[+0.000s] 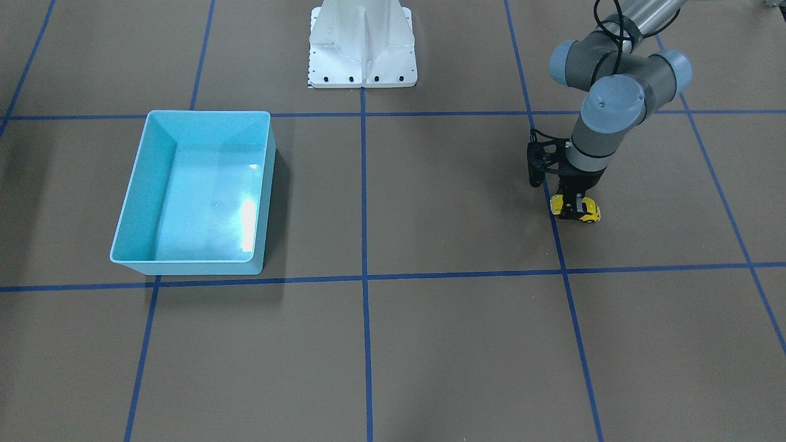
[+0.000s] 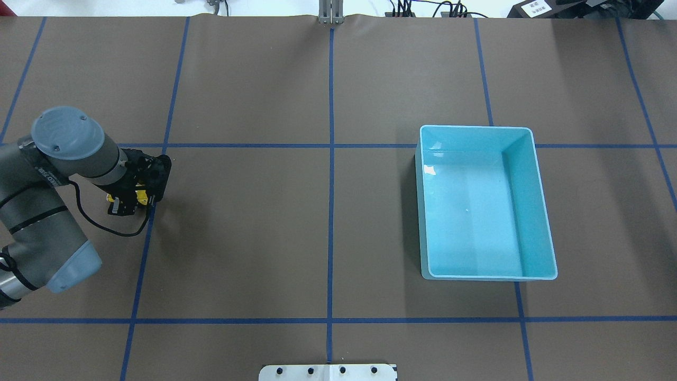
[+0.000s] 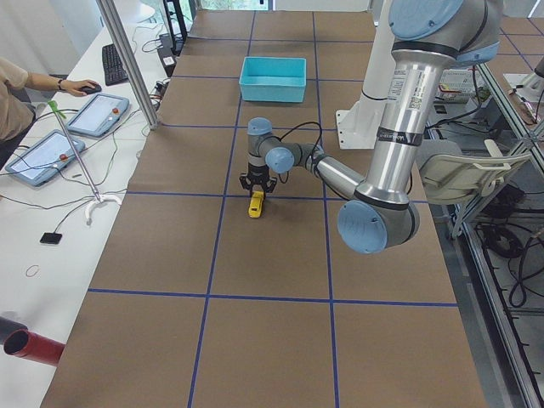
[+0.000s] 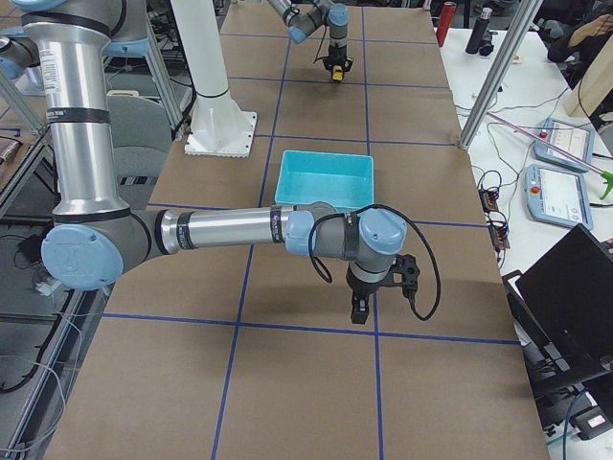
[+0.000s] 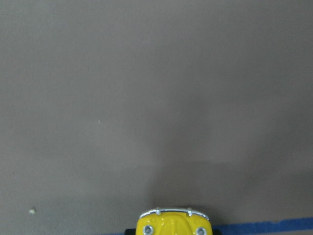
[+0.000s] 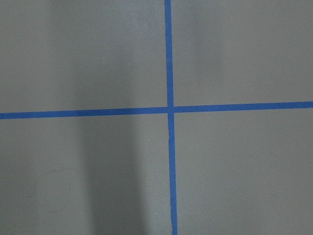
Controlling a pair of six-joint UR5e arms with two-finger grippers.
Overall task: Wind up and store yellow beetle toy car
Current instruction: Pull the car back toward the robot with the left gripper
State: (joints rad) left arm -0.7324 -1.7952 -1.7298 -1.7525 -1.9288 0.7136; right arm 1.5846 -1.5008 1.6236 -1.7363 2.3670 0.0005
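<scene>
The yellow beetle toy car [image 1: 591,212] rests on the brown table by a blue tape line, on the robot's left side. My left gripper [image 1: 574,207] stands straight down over it, fingers clamped on its sides. The overhead view shows the car [image 2: 142,196] as a yellow patch under the black gripper [image 2: 129,203]. In the left wrist view only the car's nose [image 5: 173,224] with its silver bumper peeks in at the bottom edge. My right gripper [image 4: 356,311] hangs above bare table past the bin; I cannot tell whether it is open or shut.
A light blue bin [image 2: 476,127] with nothing in it sits on the robot's right half [image 1: 209,113]. The white robot base [image 1: 362,43] stands at the table's edge. A person's hand and tablets [image 3: 93,115] lie on a side table.
</scene>
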